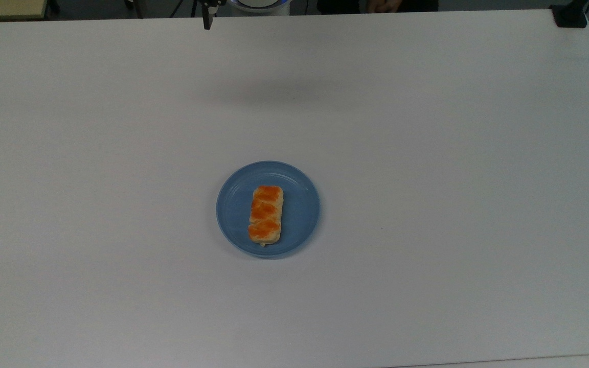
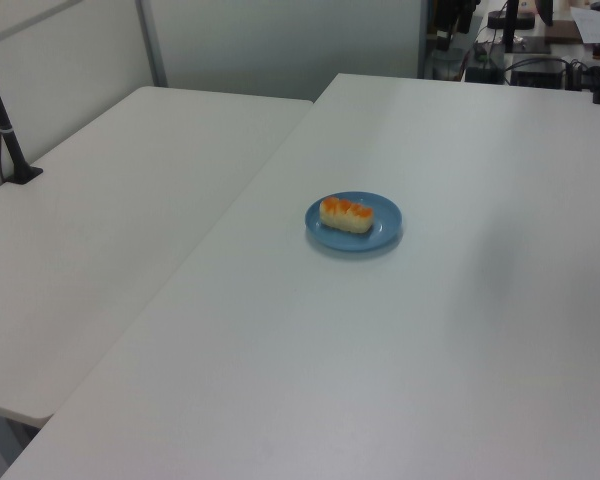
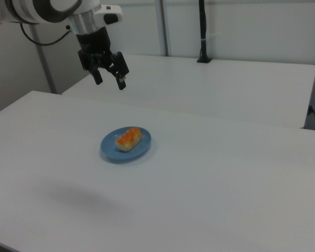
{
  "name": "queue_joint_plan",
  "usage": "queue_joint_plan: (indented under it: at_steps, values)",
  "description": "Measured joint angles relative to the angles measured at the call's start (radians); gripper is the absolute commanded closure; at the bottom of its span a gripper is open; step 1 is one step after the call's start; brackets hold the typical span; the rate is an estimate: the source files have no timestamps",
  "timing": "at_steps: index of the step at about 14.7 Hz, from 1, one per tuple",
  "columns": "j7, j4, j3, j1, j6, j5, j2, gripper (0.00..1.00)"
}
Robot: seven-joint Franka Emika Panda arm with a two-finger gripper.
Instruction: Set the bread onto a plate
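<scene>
The bread [image 1: 266,213], a pale roll with three orange-brown bumps, lies on the round light-blue plate [image 1: 233,204] near the middle of the white table. It lies lengthwise up and down in the top view, and shows too in the left view as bread [image 2: 346,214] on the plate [image 2: 386,228], and in the right view as bread [image 3: 128,138] on the plate [image 3: 109,149]. My gripper [image 3: 111,83] hangs high above the table, off to the right view's upper left of the plate, open and holding nothing. One dark fingertip [image 1: 206,23] pokes in at the top view's upper edge.
A second white table [image 2: 110,200] adjoins at the left view's left, with a black clamped pole [image 2: 5,130] on it. Another black clamp [image 1: 570,15] sits at the top view's upper right corner. A hand [image 1: 384,5] shows beyond the far edge.
</scene>
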Motion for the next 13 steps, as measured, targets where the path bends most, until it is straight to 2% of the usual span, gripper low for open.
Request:
queue_joint_plan:
  at_steps: [5,13]
  values:
    - [-0.111,-0.001,-0.001,-0.004,-0.001,0.0,0.0,0.0]
    - [-0.123,-0.004,-0.001,-0.004,-0.003,0.0,0.0,0.0]
